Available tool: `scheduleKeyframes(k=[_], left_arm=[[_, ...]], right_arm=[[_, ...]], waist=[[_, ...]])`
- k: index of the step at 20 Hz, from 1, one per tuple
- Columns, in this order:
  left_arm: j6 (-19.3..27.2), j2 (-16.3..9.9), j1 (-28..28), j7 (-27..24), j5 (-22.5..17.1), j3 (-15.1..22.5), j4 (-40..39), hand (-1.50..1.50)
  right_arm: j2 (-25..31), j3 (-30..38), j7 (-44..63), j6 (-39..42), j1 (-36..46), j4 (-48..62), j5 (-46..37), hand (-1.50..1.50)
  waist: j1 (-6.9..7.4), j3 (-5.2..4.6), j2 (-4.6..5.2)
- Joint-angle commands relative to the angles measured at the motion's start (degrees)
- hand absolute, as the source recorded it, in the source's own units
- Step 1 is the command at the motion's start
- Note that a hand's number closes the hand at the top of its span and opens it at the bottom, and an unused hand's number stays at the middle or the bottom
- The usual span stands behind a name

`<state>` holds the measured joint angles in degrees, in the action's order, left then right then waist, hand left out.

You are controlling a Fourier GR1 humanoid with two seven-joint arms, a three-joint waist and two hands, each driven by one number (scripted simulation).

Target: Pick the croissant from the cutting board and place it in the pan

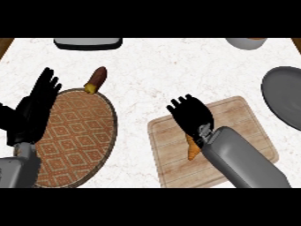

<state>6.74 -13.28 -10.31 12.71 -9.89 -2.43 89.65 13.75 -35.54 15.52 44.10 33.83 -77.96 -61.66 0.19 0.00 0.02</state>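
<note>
The croissant (pixel 192 150) lies on the cutting board (pixel 244 119), partly hidden beneath the right hand (pixel 193 115), whose fingers are spread and nothing is held. They should be curled around it before lifting toward the pan (pixel 295 98).

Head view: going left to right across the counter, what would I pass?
Left hand → round woven mat → brown-and-yellow item → right hand over the cutting board → grey pan.
</note>
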Motion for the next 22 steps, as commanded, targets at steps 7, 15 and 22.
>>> scheduleKeyframes(k=[7,15,22], left_arm=[[-1.45,-0.24,-2.48,2.85,-0.66,-2.97,0.69,0.0],[-2.28,1.93,0.88,0.41,0.79,-1.42,0.8,0.0],[0.55,4.21,2.55,2.4,4.46,0.95,5.37,0.0]], right_arm=[[-3.72,1.87,-6.4,-0.66,-0.45,7.26,-4.7,1.5],[-7.55,2.12,-13.82,-13.79,0.64,18.17,-9.01,1.5],[-5.73,6.34,-15.9,-12.32,-1.47,10.89,-9.99,1.5]], waist=[[-0.04,0.0,-0.01],[0.28,0.01,0.07],[-0.01,0.01,-0.07]])
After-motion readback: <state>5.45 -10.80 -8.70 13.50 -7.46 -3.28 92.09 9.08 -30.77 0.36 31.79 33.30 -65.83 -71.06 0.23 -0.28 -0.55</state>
